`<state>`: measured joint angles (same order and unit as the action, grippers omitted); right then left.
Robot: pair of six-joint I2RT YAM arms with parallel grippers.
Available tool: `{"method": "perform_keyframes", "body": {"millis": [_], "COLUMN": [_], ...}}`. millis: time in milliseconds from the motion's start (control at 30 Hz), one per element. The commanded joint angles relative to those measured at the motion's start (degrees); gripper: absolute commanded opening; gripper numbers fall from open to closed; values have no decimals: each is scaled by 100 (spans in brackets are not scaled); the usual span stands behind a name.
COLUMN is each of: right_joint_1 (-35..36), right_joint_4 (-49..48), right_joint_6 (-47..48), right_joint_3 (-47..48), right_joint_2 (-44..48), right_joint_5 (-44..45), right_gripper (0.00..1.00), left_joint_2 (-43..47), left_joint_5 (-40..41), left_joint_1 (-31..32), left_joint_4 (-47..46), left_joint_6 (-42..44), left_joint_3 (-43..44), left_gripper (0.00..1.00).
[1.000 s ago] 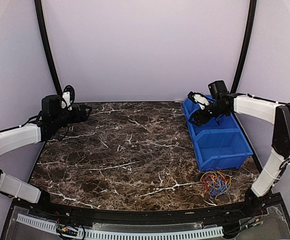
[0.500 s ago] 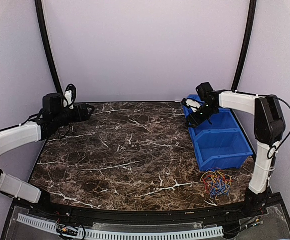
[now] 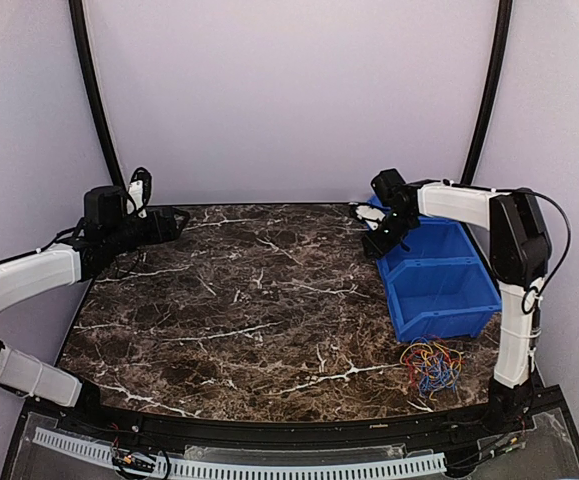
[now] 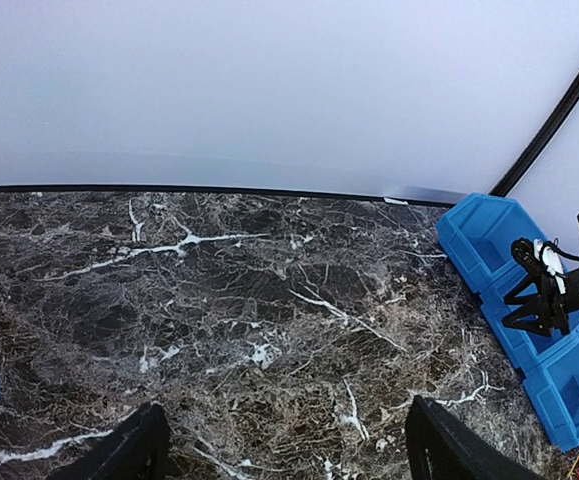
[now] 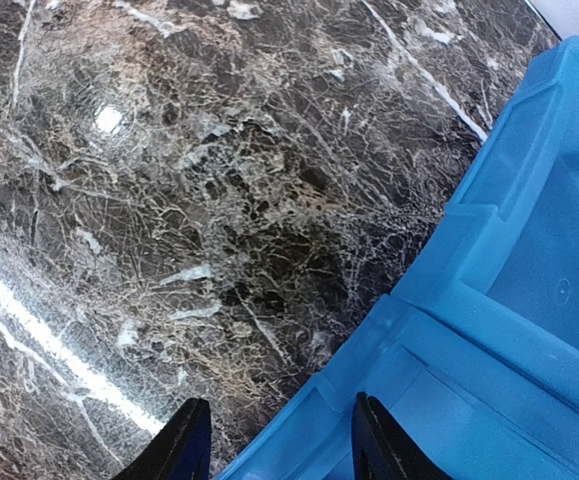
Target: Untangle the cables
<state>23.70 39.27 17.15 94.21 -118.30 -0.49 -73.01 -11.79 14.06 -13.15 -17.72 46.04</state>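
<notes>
Cables [image 3: 431, 365], a small yellow, blue and red tangle, lie on the marble table [image 3: 249, 300] at 5 o'clock, beside the blue bin [image 3: 439, 290]. Left gripper [image 4: 284, 455] at 10 o'clock, fingers wide, empty. Right gripper [image 5: 277, 445] at 1 o'clock over the bin's edge, fingers partly apart, empty

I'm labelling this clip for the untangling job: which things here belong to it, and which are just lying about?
Belong to the job:
- the small bunch of thin yellow, blue and red cables, lying loose

Just lying about:
- the blue plastic bin behind them
- the dark marble-patterned table under everything
</notes>
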Motion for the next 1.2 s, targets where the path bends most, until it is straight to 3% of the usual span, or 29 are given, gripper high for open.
{"method": "perform_keyframes", "body": {"millis": [0, 133, 633, 933, 1067, 1167], "right_joint_1": [131, 190, 168, -138, -204, -177], "right_joint_4": [107, 123, -335, -212, -73, -36], "right_joint_6": [27, 41, 33, -200, -257, -156], "right_joint_3": [130, 156, -686, -504, -272, -159], "right_joint_2": [-174, -225, 637, 231, 6, -20], "right_joint_5": [27, 97, 1061, 864, 538, 257], "right_gripper": [45, 39, 42, 44, 39, 29], "left_joint_2": [176, 175, 236, 330, 405, 526], "left_joint_5": [-126, -139, -167, -146, -92, 7], "left_joint_1": [26, 26, 27, 35, 35, 39], "left_joint_4": [-29, -30, -37, -56, -58, -147], "left_joint_6": [-96, -100, -147, -136, -130, -99], "left_joint_3": [160, 157, 160, 132, 91, 14], "left_gripper": [85, 84, 84, 84, 84, 84]}}
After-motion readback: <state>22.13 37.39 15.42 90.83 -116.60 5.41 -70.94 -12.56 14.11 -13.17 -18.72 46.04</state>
